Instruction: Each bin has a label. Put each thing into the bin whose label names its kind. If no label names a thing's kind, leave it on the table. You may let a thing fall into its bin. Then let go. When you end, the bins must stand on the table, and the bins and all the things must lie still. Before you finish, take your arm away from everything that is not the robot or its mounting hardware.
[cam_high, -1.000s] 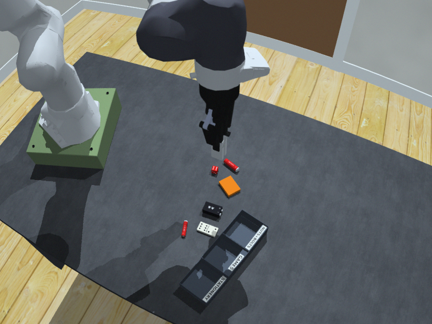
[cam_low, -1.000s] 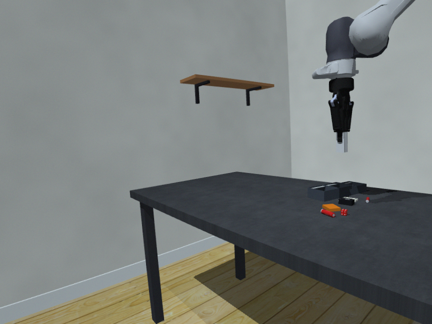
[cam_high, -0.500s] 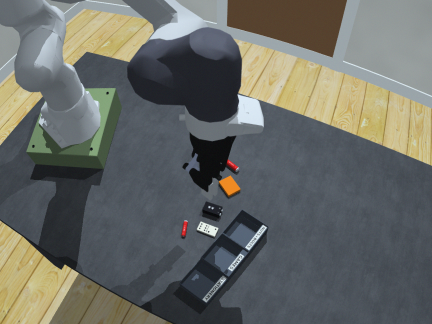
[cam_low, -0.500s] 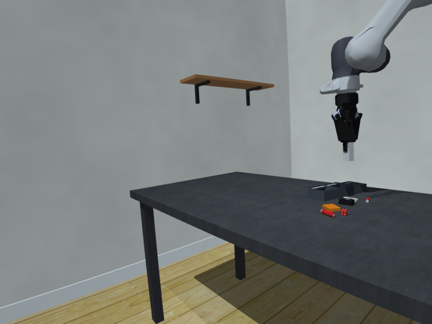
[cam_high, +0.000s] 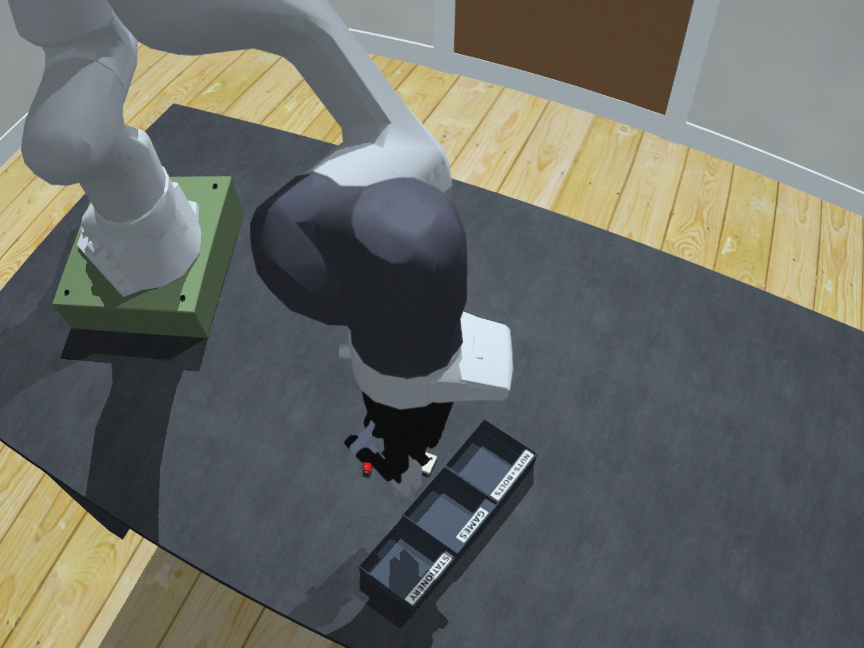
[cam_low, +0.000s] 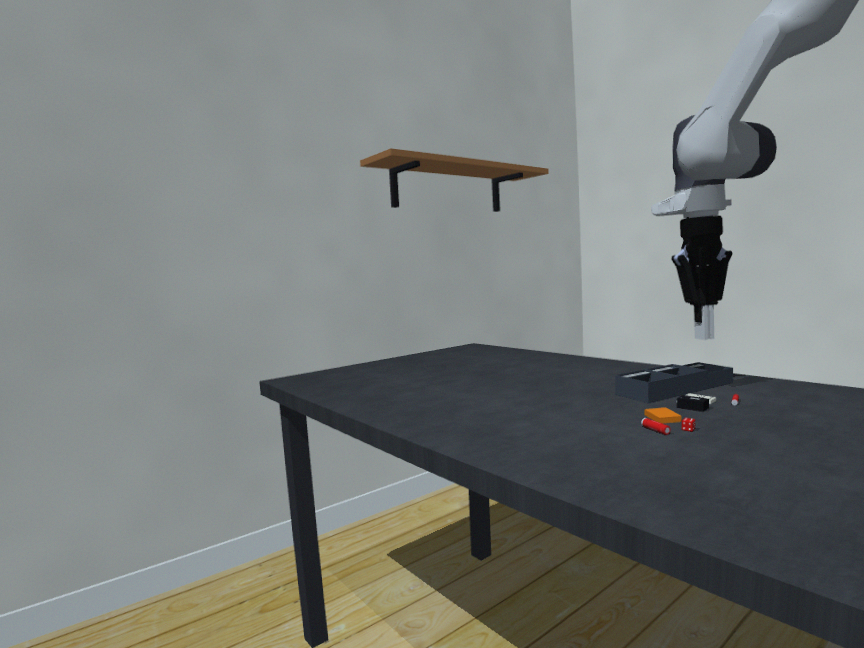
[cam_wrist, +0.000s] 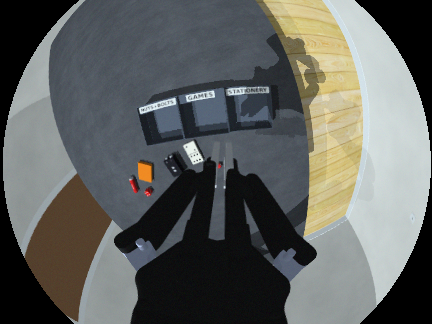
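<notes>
My gripper is slightly open and empty, pointing down above the table near the bins. The joined bins are labelled NUTS+BOLTS, GAMES and STATIONERY; no things show inside. A white domino and a black block with white marks lie beside the bins. Farther off lie an orange block, a red cylinder and a red die. Another red cylinder shows partly between the fingers in the wrist view, below them.
The dark table carries the arm's green base. A wall shelf is at the back, away from the arm. The arm hides several table things in the top view.
</notes>
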